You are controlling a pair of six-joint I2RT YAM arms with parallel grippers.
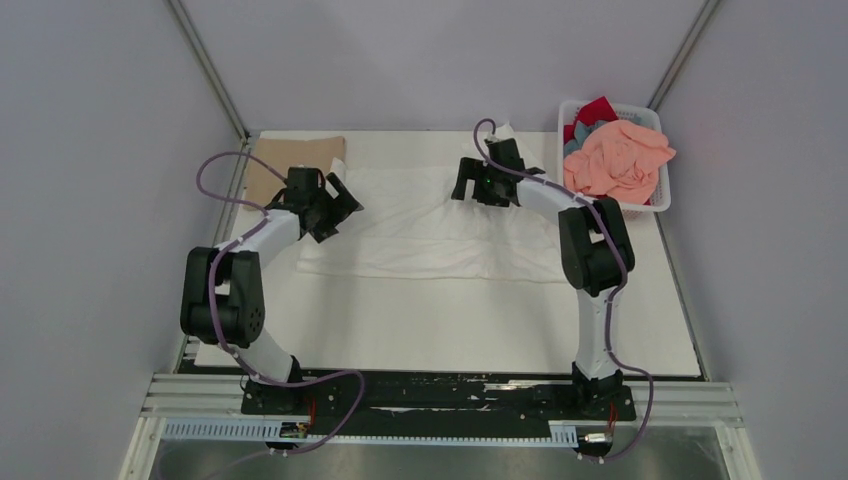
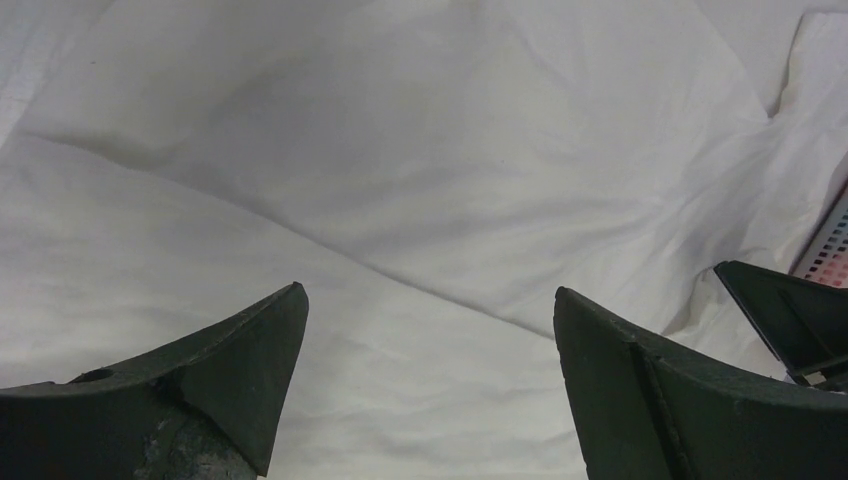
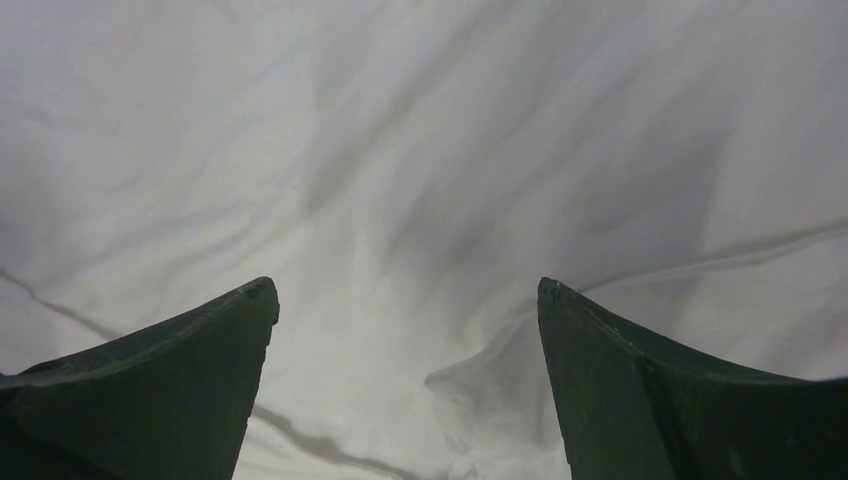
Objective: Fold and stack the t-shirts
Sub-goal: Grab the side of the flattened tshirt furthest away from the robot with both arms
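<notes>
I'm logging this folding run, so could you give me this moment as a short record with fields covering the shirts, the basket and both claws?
table centre: white t-shirt, spread out, wrinkled
far left corner: tan t-shirt, folded flat
far right corner: white basket
basket contents: salmon pink t-shirt on top; red t-shirt and grey-blue t-shirt behind it
left claw: open, over the white t-shirt's left end
right claw: open, over its far right part
</notes>
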